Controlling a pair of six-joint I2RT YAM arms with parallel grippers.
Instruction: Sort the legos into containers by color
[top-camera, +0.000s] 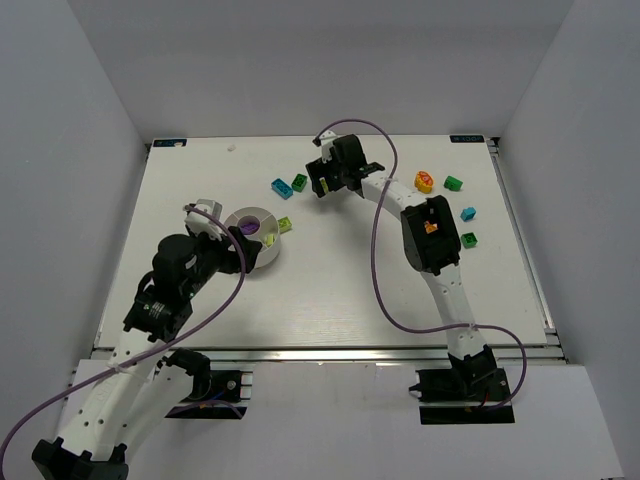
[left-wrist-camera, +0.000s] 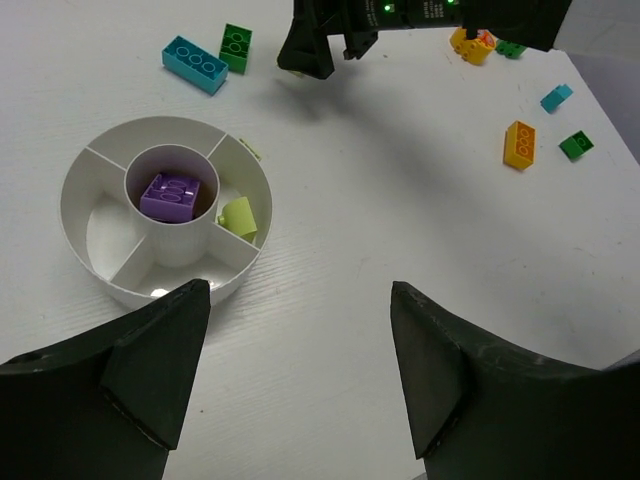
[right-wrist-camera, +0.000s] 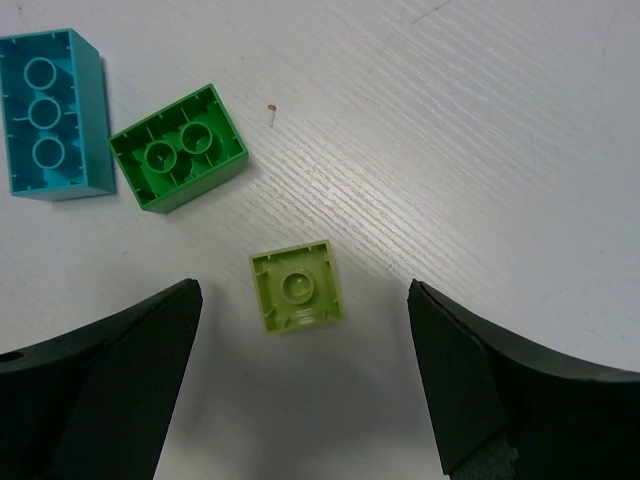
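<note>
— So, how did the two claws stand around the white bowl (left-wrist-camera: 100, 225)?

— Both were apart and held nothing. The left gripper (left-wrist-camera: 300, 290) hung on the near side of the bowl, with its jaws wide. The right gripper (right-wrist-camera: 305, 297) was beyond the bowl and to its right, pointed downward, its jaws also wide.

— And where were the bricks?

— Inside the bowl, a purple brick (left-wrist-camera: 169, 196) lay in the round middle cup, and a lime brick (left-wrist-camera: 238, 216) leaned in the wedge on the right side. Beyond the bowl, a long cyan brick (right-wrist-camera: 45, 112) and a green brick (right-wrist-camera: 178, 148) lay just beside each other. Near them, a small lime piece (right-wrist-camera: 296, 288) lay between the right gripper's jaws, but neither jaw touched it.

— Were there more?

— Yes. Well apart from the bowl, to its right, lay an orange brick (left-wrist-camera: 519, 143), a small cyan brick (left-wrist-camera: 556, 96) and a dark green brick (left-wrist-camera: 575, 145).
</note>
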